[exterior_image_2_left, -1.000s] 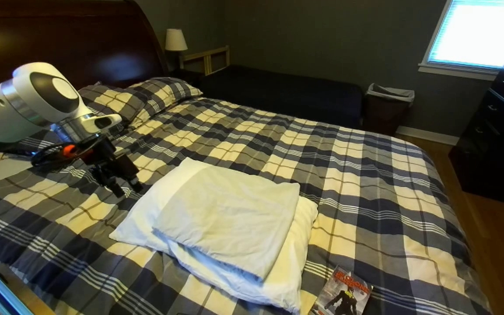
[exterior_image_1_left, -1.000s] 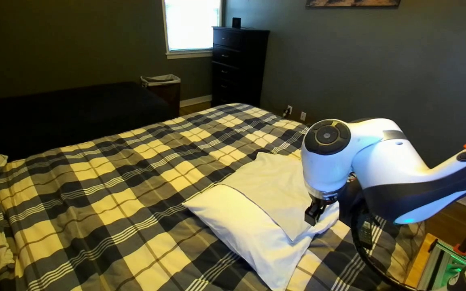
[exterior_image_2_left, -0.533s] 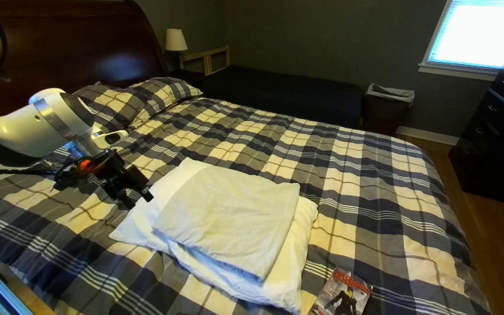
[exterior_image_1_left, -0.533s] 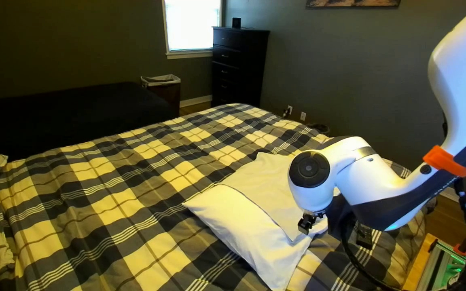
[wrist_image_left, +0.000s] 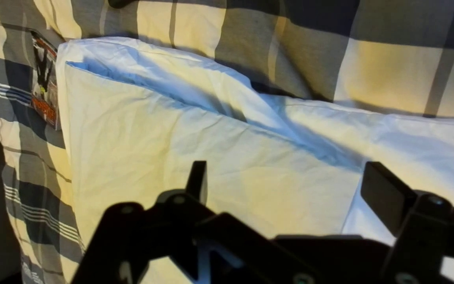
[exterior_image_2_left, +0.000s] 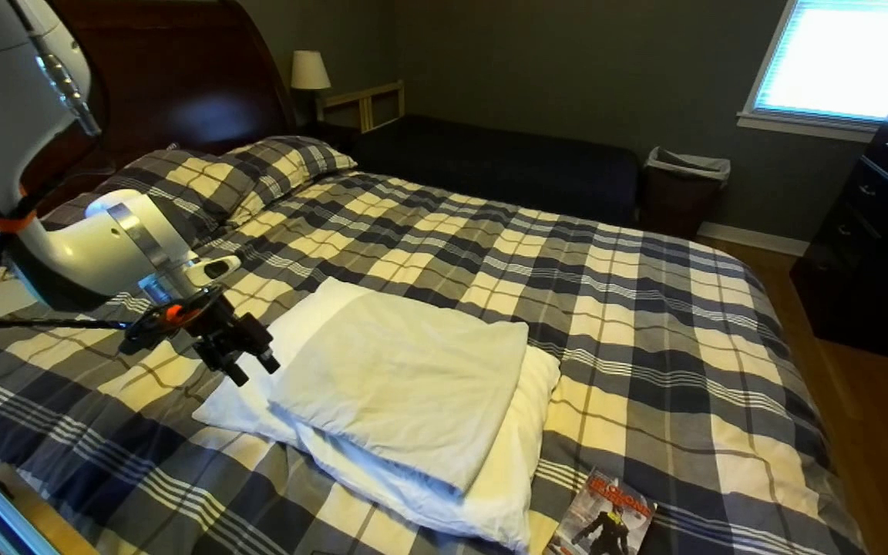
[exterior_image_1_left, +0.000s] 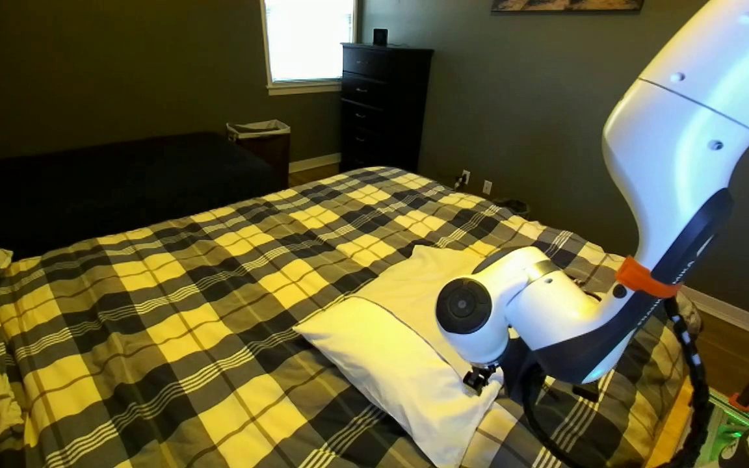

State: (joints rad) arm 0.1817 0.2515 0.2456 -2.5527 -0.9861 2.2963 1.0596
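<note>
A white pillow (exterior_image_2_left: 490, 512) lies on the plaid bed. On top of it is a flat, pale folded cloth (exterior_image_2_left: 405, 370), perhaps a pillowcase; both also show in the wrist view, where the cloth's edge (wrist_image_left: 298, 144) runs across the pillow (wrist_image_left: 428, 146). My gripper (exterior_image_2_left: 253, 368) points down over the pillow's near-headboard end, beside the cloth's folded edge. In the wrist view the gripper (wrist_image_left: 290, 193) stands wide open, with only cloth and pillow visible beyond the gap. I see no contact. In an exterior view the arm hides part of the cloth behind the gripper (exterior_image_1_left: 476, 382).
A case with a printed cover (exterior_image_2_left: 606, 516) lies on the plaid bedspread (exterior_image_2_left: 644, 347) by the pillow. A dark remote-like object (exterior_image_1_left: 586, 391) rests near the arm's cable. Plaid pillows (exterior_image_2_left: 290, 158) lie by the headboard (exterior_image_2_left: 159, 69). A wooden board (exterior_image_1_left: 667, 429) borders the bed.
The arm has come lower and moved over the pillow, toward the cloth's folded edge. The gripper has stayed open. Pillow, cloth and case have not moved.
</note>
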